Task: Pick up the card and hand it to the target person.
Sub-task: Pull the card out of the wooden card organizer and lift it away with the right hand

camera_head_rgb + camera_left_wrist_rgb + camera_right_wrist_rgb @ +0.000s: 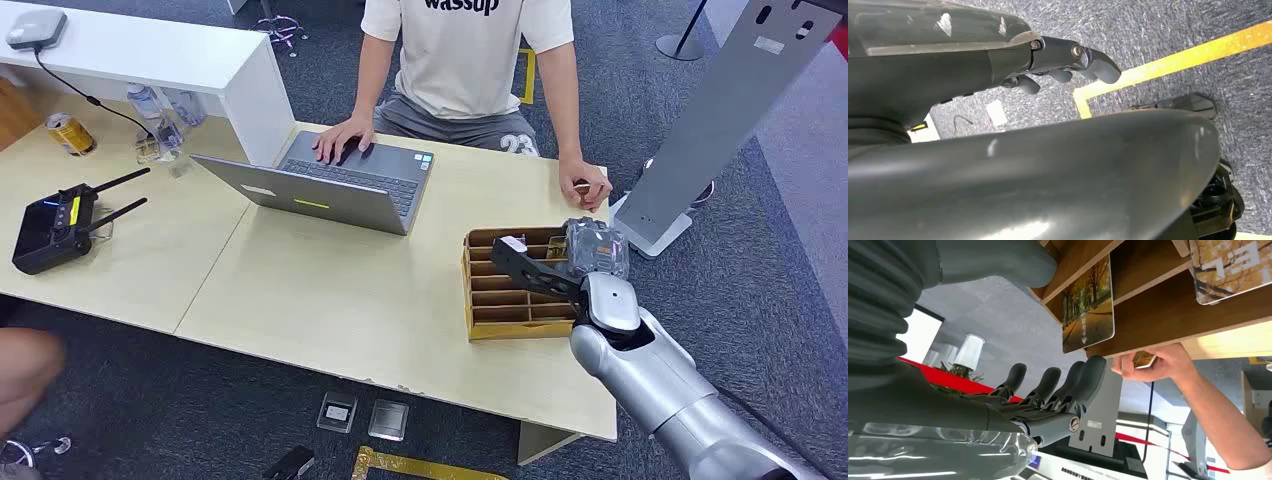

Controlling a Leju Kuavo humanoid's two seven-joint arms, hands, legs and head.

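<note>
Head view shows you the right hand (540, 268) above the wooden slotted tray (480, 300) at the tabletop's (330, 290) right end, dark fingers stretched out over the compartments and gripping nothing. In the right wrist view a card (1088, 305) printed with autumn trees stands in a slot just beyond the fingertips (1093, 372), untouched. The seated person's hand (583, 183) rests on the tabletop just behind the tray. Your left hand (1068, 62) hangs over the carpet, fingers loosely curled, holding nothing.
</note>
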